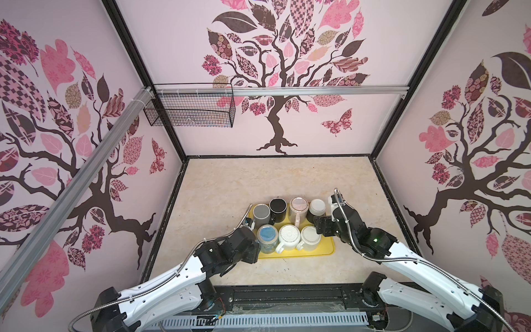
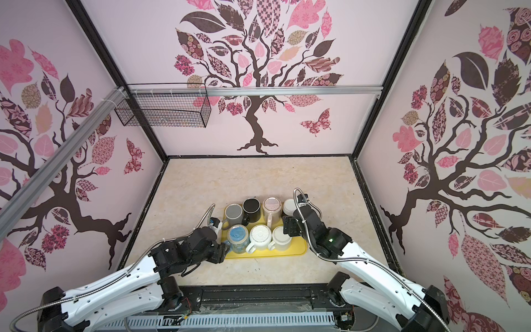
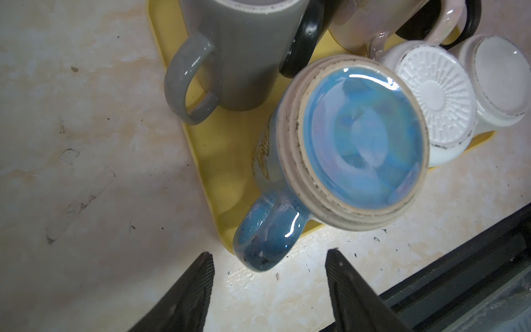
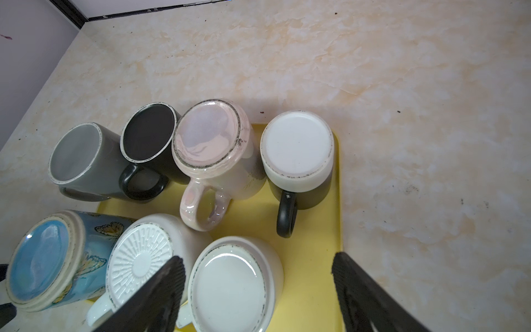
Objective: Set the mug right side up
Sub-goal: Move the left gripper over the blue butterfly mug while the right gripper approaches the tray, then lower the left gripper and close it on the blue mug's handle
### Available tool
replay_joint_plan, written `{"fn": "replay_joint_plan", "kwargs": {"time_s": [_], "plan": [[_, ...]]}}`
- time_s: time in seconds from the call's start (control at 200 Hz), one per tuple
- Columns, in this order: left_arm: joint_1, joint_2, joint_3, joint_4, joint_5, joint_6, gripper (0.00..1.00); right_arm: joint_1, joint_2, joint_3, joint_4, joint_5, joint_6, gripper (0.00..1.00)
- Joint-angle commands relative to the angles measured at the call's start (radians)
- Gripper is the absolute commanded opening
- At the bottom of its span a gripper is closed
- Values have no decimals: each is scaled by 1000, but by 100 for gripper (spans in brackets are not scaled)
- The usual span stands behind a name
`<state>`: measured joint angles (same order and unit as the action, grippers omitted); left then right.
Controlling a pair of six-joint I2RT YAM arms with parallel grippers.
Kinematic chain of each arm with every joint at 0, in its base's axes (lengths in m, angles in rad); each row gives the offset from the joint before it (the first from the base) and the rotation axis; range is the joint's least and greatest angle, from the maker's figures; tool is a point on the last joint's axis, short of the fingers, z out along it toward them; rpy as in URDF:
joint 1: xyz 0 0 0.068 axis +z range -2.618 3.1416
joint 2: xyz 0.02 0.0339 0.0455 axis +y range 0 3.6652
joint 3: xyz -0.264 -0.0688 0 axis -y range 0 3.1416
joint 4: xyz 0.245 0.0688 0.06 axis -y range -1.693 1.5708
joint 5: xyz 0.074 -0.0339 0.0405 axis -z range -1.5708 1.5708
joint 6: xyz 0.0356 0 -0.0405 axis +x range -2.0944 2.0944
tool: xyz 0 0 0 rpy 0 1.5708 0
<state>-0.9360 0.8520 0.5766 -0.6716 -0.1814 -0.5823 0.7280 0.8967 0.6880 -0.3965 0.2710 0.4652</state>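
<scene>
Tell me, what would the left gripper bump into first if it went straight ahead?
Probably the handle of the upside-down blue mug: it sits right in front of the left gripper, whose jaws are open. Depth is hard to judge.

The left arm and right arm have white shells with small dark screws, black joints, and silver ribbed hoses. A green light glows on the right. Both carry black ribbed jaws.
</scene>
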Motion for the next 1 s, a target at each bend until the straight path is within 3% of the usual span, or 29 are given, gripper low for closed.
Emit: {"fn": "replay_joint_plan", "kwargs": {"time_s": [0.0, 0.22, 0.5, 0.88, 0.995], "plan": [[-4, 19, -29, 66, 23, -8, 65, 6, -14, -9, 15, -6, 5, 84], [-6, 42, -35, 88, 38, -3, 61, 6, -27, -31, 24, -27, 19, 84], [-31, 58, -71, 128, 84, -39, 46, 6, -48, -49, 28, -43, 31, 83], [-38, 123, 12, 30, -68, 26, 53, 6, -54, -61, 38, -49, 36, 82], [-38, 173, 27, 38, -55, 45, 53, 6, -60, -66, 38, -47, 39, 82]]}}
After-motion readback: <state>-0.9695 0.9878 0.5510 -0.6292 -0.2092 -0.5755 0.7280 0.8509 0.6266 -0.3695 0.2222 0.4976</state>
